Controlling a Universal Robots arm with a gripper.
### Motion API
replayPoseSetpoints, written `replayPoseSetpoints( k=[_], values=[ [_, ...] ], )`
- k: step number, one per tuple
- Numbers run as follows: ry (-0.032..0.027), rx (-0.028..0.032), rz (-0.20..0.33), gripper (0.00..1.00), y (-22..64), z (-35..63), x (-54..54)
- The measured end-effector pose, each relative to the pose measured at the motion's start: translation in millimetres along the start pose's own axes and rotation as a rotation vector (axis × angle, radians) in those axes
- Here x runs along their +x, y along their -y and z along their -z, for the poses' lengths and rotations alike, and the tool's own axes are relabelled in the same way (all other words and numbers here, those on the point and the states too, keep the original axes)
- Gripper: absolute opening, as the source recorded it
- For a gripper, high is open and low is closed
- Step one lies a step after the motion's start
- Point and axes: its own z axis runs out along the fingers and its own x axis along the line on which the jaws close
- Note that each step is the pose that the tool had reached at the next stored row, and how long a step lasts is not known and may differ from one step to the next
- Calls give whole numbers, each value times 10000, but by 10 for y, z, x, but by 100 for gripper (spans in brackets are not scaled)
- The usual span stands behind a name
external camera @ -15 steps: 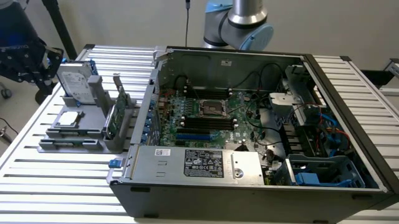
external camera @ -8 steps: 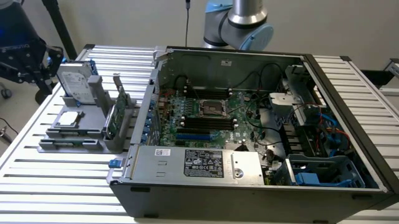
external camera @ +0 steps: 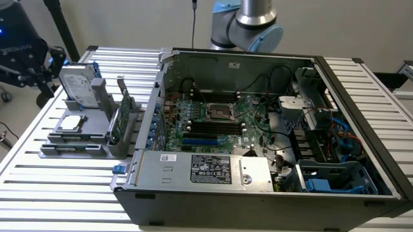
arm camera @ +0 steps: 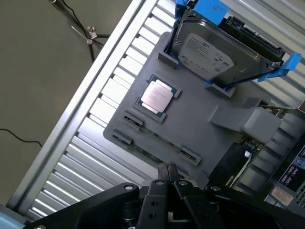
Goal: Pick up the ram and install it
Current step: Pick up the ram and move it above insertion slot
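Closest to the wrist camera, my pincer [arm camera: 167, 171] is pressed together and empty, hovering near the edge of the grey holder [arm camera: 200, 112] on the slatted surface [arm camera: 114, 90]. Nothing of the job looks done. The ram [arm camera: 159, 139] lies in the holder's long groove, a thin green strip seen edge-on between small clips, beside the silver chip [arm camera: 155, 95]. Pickup and fitting both remain, I judge.
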Motion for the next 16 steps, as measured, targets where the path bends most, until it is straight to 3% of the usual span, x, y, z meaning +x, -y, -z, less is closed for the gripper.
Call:
replayPoseSetpoints(
  k=[16],
  values=[
    [-50,-26,2916,11,0,-15,0]
  ],
)
